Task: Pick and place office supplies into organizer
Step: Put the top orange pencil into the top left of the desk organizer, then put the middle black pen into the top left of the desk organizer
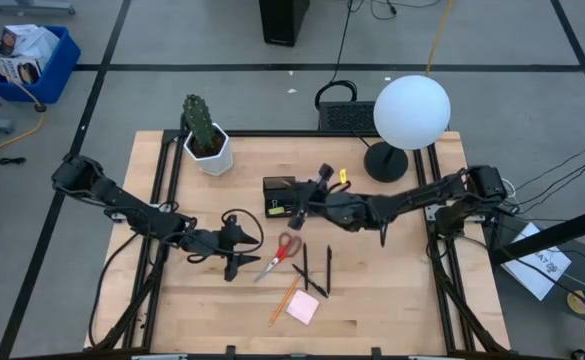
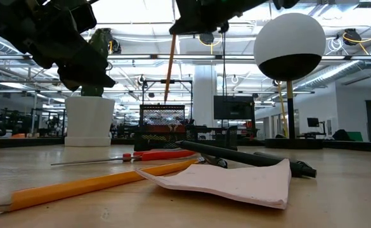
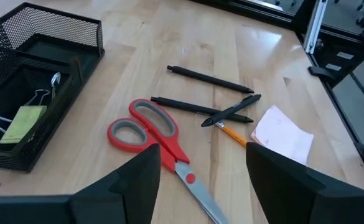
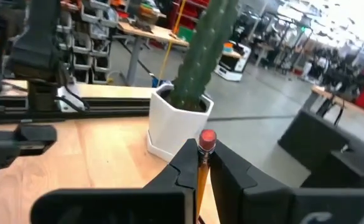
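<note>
The right gripper point(image 4: 200, 163) clenches a pencil point(image 4: 204, 152) upright, eraser up, above the organizer point(image 1: 280, 196). The left gripper point(image 3: 200, 171) gapes released over the scissors point(image 3: 160, 140), blades toward five o'clock in its wrist view.

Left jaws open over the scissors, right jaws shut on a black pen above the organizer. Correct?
One error: the right gripper is shut on an orange pencil with a red eraser, not a black pen; the right wrist view shows it. The three pens lie on the table. The rest holds: the left gripper is open over the scissors, and the right is above the organizer.
</note>
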You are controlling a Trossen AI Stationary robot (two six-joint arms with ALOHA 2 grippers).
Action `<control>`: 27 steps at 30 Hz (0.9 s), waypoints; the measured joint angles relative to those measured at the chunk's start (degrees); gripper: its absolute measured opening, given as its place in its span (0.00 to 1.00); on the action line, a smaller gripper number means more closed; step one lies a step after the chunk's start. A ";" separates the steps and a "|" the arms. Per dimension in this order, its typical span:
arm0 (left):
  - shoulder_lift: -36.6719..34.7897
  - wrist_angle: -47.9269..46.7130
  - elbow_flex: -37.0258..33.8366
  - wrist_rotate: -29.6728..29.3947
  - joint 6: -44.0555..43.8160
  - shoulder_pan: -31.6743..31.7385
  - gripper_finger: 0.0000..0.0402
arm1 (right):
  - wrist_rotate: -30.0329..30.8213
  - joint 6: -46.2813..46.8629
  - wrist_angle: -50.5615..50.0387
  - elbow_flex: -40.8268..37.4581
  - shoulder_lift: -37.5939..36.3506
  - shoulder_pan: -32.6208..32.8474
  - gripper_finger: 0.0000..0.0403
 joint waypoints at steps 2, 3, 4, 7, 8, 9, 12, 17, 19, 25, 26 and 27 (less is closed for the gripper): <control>0.00 0.01 0.00 0.04 -0.02 0.00 0.60 | -0.03 2.23 -1.68 0.04 0.00 -0.64 0.04; 0.00 0.01 0.00 0.15 -0.08 0.00 0.60 | -0.04 3.26 -3.05 0.04 0.00 -0.99 0.04; 0.00 0.01 0.00 0.26 -0.08 0.00 0.60 | -0.13 4.20 -4.44 0.04 0.01 -1.37 0.04; 0.00 0.01 0.00 0.34 -0.08 0.00 0.60 | -0.19 5.74 -6.04 0.02 0.11 -2.46 0.04; 0.00 0.01 0.00 0.35 -0.08 0.00 0.60 | -0.19 5.94 -5.96 0.02 0.11 -2.82 0.05; 0.00 0.01 0.00 0.35 -0.08 0.00 0.60 | -0.19 6.13 -5.94 0.02 0.09 -3.16 0.06; 0.00 0.01 0.00 0.35 -0.08 0.00 0.60 | -2.60 7.17 -6.38 0.02 0.09 -4.34 0.12; 0.00 0.01 0.00 0.37 -0.30 0.00 0.60 | -6.26 9.95 -6.45 -0.11 1.23 -6.05 0.16; 0.00 -0.12 0.00 0.39 -0.35 -0.10 0.60 | -6.28 10.01 -6.66 -0.37 2.24 -6.18 0.16; 0.02 -1.34 0.00 0.39 -0.56 -0.46 0.60 | -7.55 10.01 -6.23 -1.53 3.06 -5.57 0.15; 0.02 -1.66 0.00 0.39 -0.57 -0.46 0.60 | -7.58 10.03 -6.23 -1.55 3.06 -5.17 0.14; 0.02 -1.87 0.00 0.39 -0.61 -0.42 0.60 | -7.59 10.03 -6.27 -1.57 2.92 -4.63 0.14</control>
